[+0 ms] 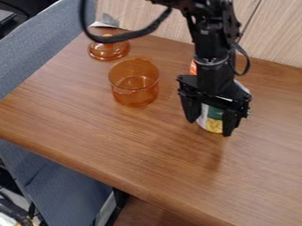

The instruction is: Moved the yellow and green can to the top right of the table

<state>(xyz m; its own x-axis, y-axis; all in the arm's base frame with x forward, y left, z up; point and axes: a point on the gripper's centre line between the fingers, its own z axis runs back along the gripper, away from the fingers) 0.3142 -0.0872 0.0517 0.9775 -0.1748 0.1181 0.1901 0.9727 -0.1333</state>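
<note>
The black gripper (210,126) hangs over the right half of the table, its fingers spread apart and around the can as far as I can see. The can (214,126), white with green and yellow, is at the gripper, its lower part visible between the two fingers. The arm and gripper body hide much of its upper part. Whether the fingers touch the can, I cannot tell.
An orange transparent pot (134,90) stands left of the gripper, with a matching lid (109,50) behind it. An orange-red item (193,67) peeks out beside the arm. The wooden table (118,145) meets a wall at the back.
</note>
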